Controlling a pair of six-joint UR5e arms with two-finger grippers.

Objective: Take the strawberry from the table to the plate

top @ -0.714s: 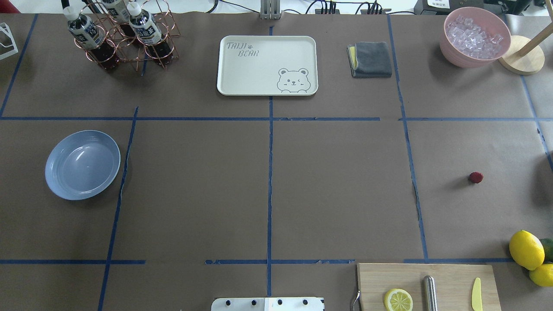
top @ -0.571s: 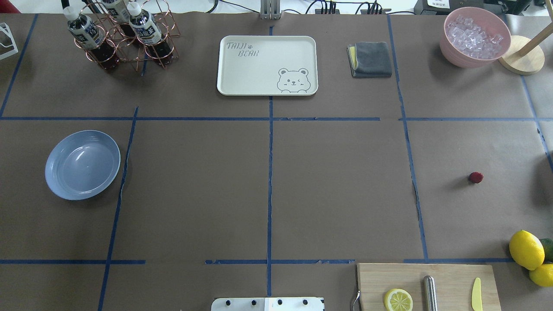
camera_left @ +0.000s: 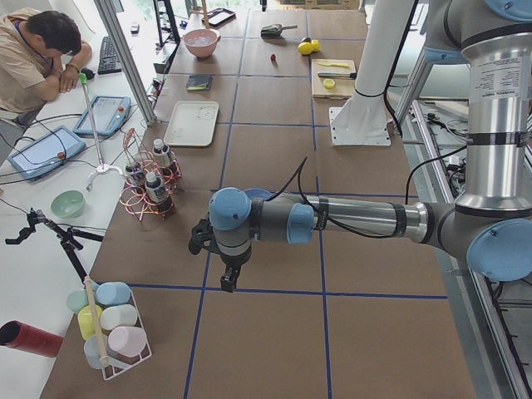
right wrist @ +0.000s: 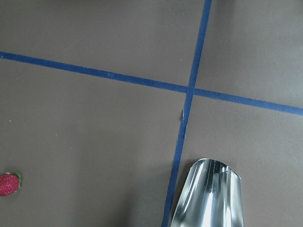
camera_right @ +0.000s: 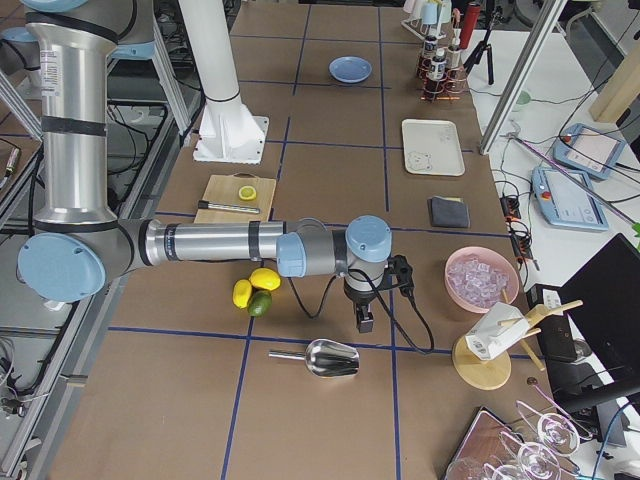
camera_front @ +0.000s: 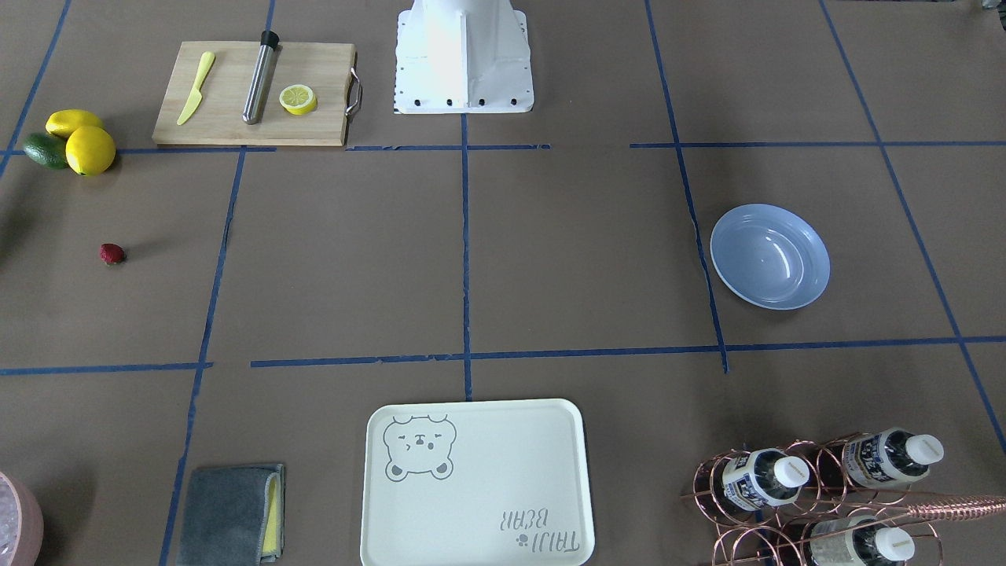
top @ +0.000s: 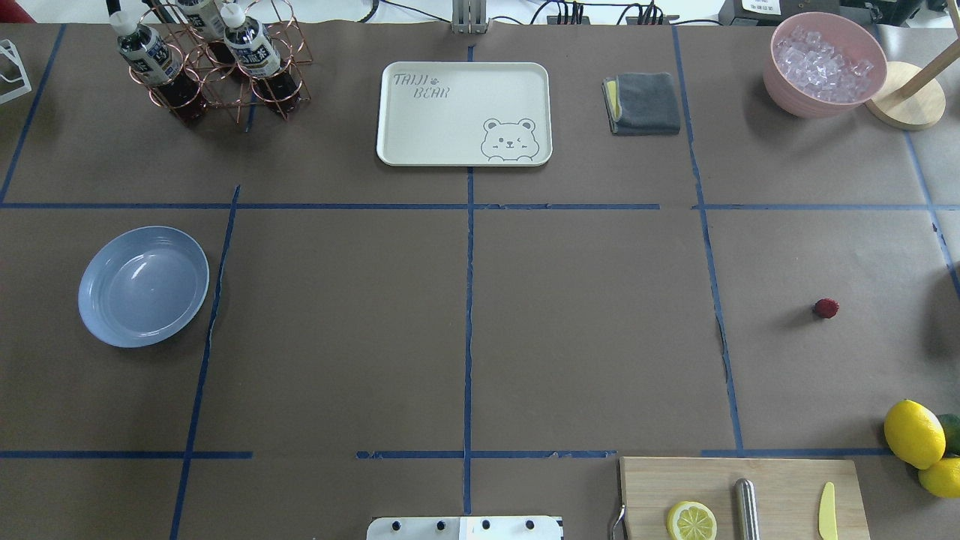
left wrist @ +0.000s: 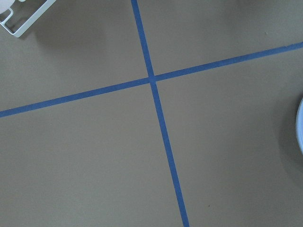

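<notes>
The strawberry is a tiny dark-red berry lying on the brown-paper table at the right; it also shows as the strawberry and at the lower left edge of the right wrist view. The light-blue plate sits empty at the far left, and its rim just enters the left wrist view. My left gripper hangs beyond the plate's end of the table. My right gripper hangs past the strawberry, near a metal scoop. Both show only in side views, so I cannot tell their state.
Two lemons and an avocado lie near a cutting board with a knife and half lemon. A cream bear tray, grey cloth, ice bowl, bottle rack and scoop stand around. A person sits beyond.
</notes>
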